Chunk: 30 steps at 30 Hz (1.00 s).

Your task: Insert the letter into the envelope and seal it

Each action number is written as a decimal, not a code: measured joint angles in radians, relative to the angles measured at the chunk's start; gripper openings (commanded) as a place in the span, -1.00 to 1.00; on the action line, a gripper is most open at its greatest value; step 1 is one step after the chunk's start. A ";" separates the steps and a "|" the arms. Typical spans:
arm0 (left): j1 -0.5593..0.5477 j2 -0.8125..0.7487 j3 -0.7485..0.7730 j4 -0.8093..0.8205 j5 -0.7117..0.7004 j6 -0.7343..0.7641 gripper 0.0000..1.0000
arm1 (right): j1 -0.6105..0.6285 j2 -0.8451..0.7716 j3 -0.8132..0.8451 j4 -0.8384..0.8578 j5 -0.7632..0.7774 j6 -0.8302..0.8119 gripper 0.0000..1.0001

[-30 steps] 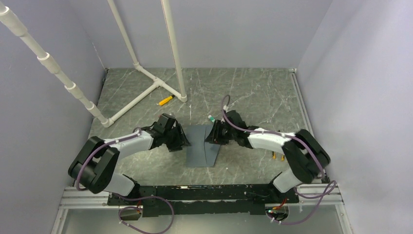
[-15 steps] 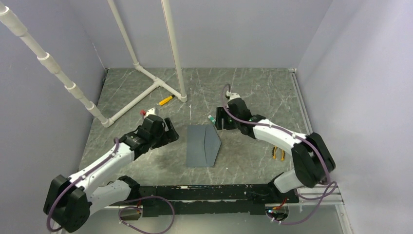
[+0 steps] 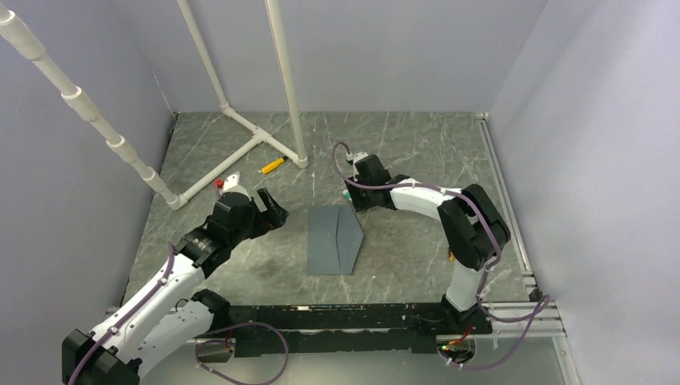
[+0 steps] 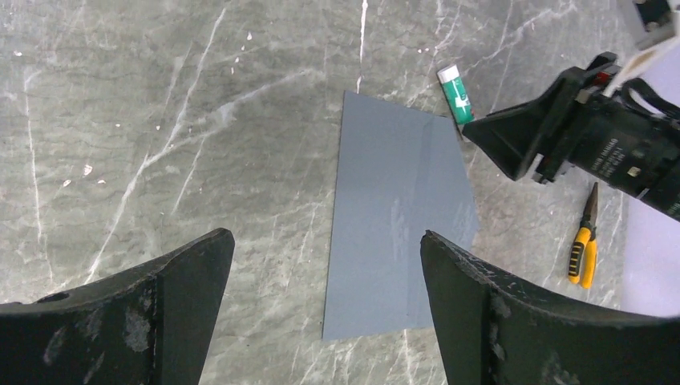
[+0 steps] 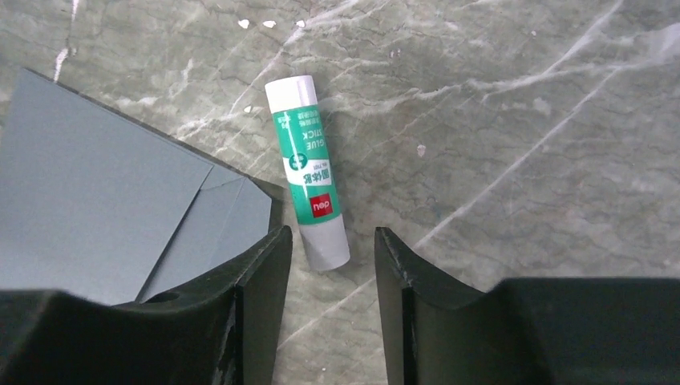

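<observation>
The flat slate-grey paper envelope (image 3: 334,239) is laid mid-counter with its pointed flap spread open. The tan paper letter is seen nowhere and is judged to be inside. Sealing is judged to remain: the right tool (image 5: 330,233) is held narrowly parted astride the green-and-white glue stick (image 5: 309,172), not yet gripped. The left tool (image 4: 322,237) is spread wide, empty. The stick lies just beside the envelope's corner, and bare grey marbled counter (image 3: 417,152) is left beyond it.

A grey-green marbled tabletop (image 3: 425,152) is enclosed by pale lilac walls (image 3: 385,48); a white pipe frame (image 3: 248,132) is set at far left
</observation>
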 measured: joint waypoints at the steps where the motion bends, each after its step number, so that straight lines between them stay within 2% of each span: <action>1: 0.002 -0.007 -0.005 0.008 0.004 0.002 0.85 | 0.000 0.013 0.007 -0.002 -0.003 -0.002 -0.17; 4: 0.006 -0.016 -0.013 0.019 0.022 0.002 0.85 | -0.002 0.051 0.025 -0.008 -0.005 -0.009 -0.29; 9: 0.009 -0.004 -0.017 0.052 0.061 0.011 0.85 | -0.011 0.066 0.034 -0.006 -0.025 -0.016 -0.66; 15: 0.014 0.069 -0.015 0.091 0.131 0.013 0.85 | -0.018 0.038 0.011 0.013 -0.048 -0.017 -0.74; 20: 0.018 0.167 0.026 0.134 0.274 0.006 0.86 | -0.019 -0.146 -0.085 0.055 -0.128 -0.020 -0.75; 26: 0.018 0.262 0.134 0.245 0.493 -0.008 0.86 | -0.005 -0.462 -0.185 0.136 -0.375 -0.047 -0.72; 30: 0.017 0.310 0.213 0.294 0.603 -0.008 0.85 | 0.058 -0.550 -0.189 0.135 -0.478 -0.085 -0.71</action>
